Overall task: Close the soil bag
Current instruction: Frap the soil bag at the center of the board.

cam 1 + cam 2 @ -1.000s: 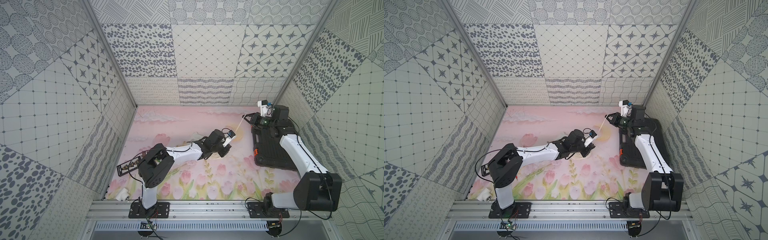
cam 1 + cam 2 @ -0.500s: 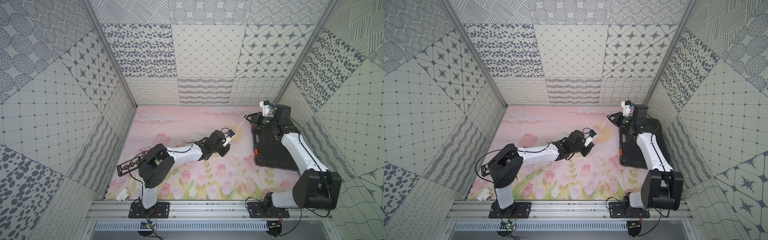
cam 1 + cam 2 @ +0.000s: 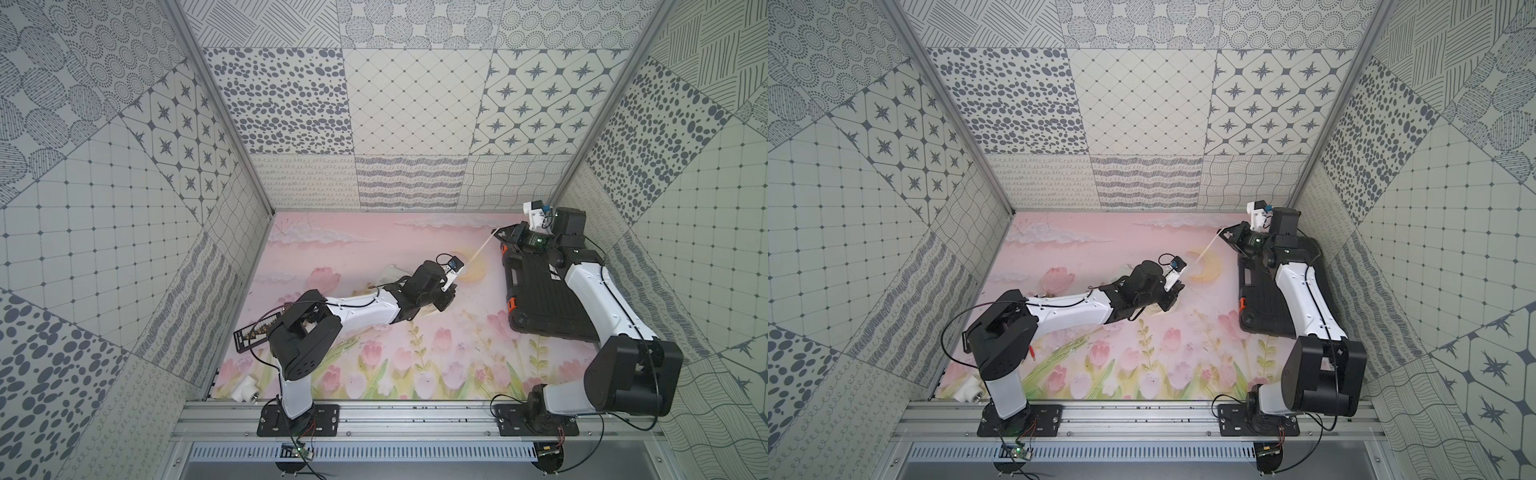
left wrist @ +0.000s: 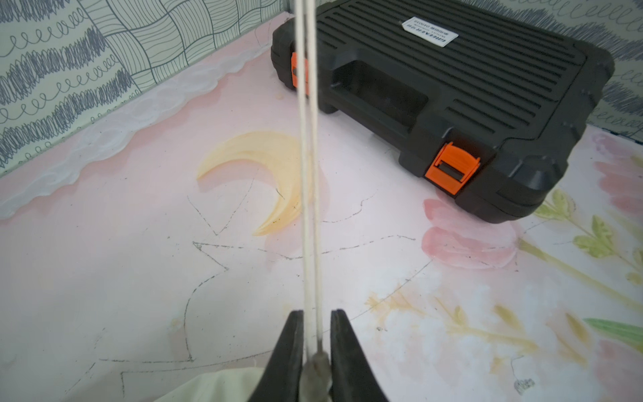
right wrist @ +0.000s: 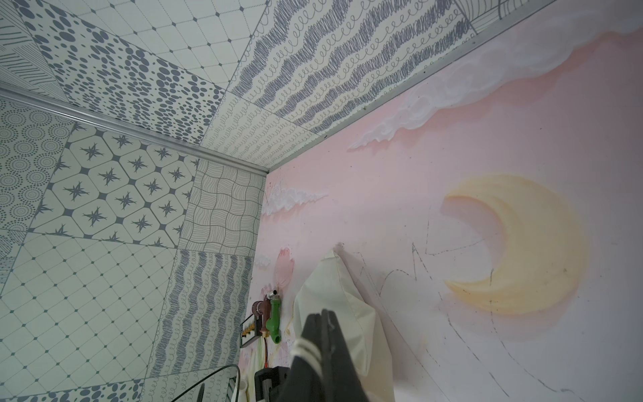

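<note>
Now the right gripper, clamped shut on the cord, has edged slightly farther right and far, above the far corner of the black case. Both strands run taut from it. The left gripper has barely shifted; its jaws stand narrow, pinching the grey cord stopper of the soil bag, which lies mid-desk beside the painted moon. Judging by that tension, the neck is nearly cinched.
</note>
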`<state>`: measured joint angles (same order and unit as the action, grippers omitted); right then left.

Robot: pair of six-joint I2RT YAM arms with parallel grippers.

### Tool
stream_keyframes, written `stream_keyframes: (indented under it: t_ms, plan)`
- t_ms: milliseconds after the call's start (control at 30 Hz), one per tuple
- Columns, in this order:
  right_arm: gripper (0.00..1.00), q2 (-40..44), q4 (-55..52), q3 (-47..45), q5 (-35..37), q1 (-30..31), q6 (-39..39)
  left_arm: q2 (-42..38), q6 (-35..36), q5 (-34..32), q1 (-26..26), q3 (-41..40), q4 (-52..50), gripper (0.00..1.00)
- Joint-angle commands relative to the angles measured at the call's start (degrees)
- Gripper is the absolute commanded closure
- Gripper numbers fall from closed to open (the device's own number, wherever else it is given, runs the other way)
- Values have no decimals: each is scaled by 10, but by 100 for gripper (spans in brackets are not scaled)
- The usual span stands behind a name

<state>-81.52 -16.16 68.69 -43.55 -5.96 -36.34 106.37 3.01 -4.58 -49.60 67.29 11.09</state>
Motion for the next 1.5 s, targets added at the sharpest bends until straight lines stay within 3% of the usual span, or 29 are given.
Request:
stream_keyframes:
  t_ms: [0, 200, 433, 600, 767, 867, 1100, 1300, 1367, 1467]
  plan:
    - [100, 28, 350, 95, 101, -69, -25, 21, -13, -54, 18, -44, -575, 80]
    - [100, 22, 359, 89, 87, -68, -38, 12, -21, -111, 56, -39, -589, 78]
    - [100, 40, 366, 22, 68, -24, -26, -40, -23, -131, 71, -36, -567, 87]
    - [100, 64, 382, -56, 60, 5, -21, -65, -30, -192, 114, -11, -570, 94]
    - [100, 77, 364, -100, 52, 58, 15, -97, -1, -264, 172, 41, -567, 95]
    - [100, 81, 357, -123, 60, 85, 28, -104, 17, -274, 191, 60, -560, 89]
    - [100, 79, 367, -153, 59, 134, 43, -194, 55, -140, 138, -44, -430, 54]
    - [100, 74, 370, -142, 42, 151, 51, -296, 59, 71, 114, -64, -300, 28]
    - [100, 77, 369, -141, 40, 155, 53, -282, 63, 120, 103, -39, -284, 25]
    - [100, 86, 365, -141, 33, 158, 54, -218, 66, 134, 86, 24, -285, 24]
